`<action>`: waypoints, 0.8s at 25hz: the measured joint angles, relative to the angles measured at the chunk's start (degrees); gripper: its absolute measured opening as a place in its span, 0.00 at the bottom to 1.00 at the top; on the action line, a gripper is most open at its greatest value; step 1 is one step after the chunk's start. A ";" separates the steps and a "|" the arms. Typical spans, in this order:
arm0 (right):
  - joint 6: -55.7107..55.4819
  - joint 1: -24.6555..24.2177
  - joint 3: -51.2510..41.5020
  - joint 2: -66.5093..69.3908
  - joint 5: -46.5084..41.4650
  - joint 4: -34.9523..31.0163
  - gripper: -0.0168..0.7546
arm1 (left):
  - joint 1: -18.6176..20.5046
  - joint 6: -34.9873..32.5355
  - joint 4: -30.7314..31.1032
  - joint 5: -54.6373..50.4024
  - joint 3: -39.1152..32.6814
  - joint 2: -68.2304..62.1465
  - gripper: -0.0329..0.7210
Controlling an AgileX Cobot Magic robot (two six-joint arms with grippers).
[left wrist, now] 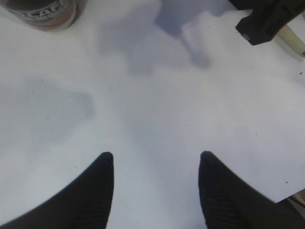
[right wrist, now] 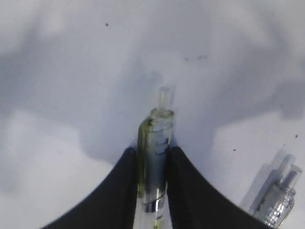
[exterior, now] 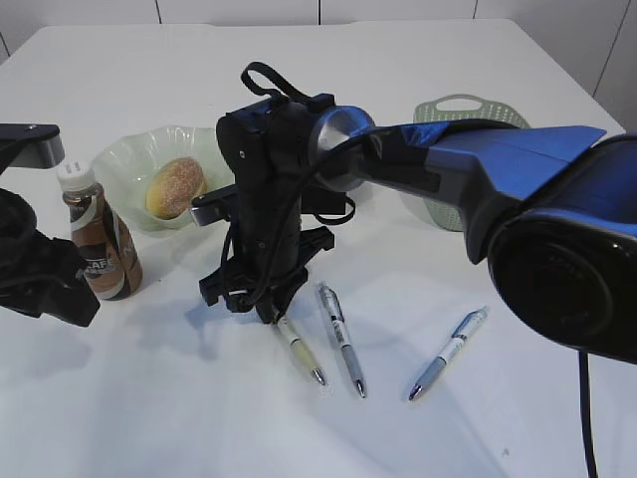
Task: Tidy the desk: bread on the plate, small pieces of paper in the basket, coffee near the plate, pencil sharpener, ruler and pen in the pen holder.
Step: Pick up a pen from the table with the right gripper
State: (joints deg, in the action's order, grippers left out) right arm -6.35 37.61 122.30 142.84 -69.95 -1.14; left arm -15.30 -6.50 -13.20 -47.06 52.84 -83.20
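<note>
The right gripper pinches the clear barrel of a yellowish-green pen lying on the white desk, its black fingers pressed to both sides near the clicker end. A grey pen lies just beside it and a blue pen lies farther right. The left gripper hangs with jaws spread over bare tabletop, empty, near the brown coffee bottle. The golden bread bun sits in the ruffled pale green glass plate.

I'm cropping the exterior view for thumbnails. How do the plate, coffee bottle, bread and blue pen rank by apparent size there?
1. Plate, largest.
2. Coffee bottle.
3. Bread and blue pen: unsure; the pen is longer but thin and nearer the camera.
</note>
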 joint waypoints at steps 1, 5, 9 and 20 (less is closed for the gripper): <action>0.00 0.00 0.00 0.00 0.00 0.00 0.24 | 0.00 0.00 0.00 0.00 0.00 0.00 0.57; 0.00 0.00 0.00 0.00 0.00 0.00 0.18 | 0.00 0.00 0.00 0.00 0.00 0.00 0.57; 0.00 0.00 0.00 0.00 0.00 0.00 0.17 | 0.00 0.00 0.00 0.00 0.00 0.00 0.57; 0.00 0.00 0.00 -4.71 0.00 0.00 0.16 | 0.00 0.00 0.00 0.00 0.00 0.00 0.57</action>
State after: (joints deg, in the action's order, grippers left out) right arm -6.35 37.61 122.30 138.13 -69.95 -1.14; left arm -15.30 -6.50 -13.20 -47.06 52.84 -83.20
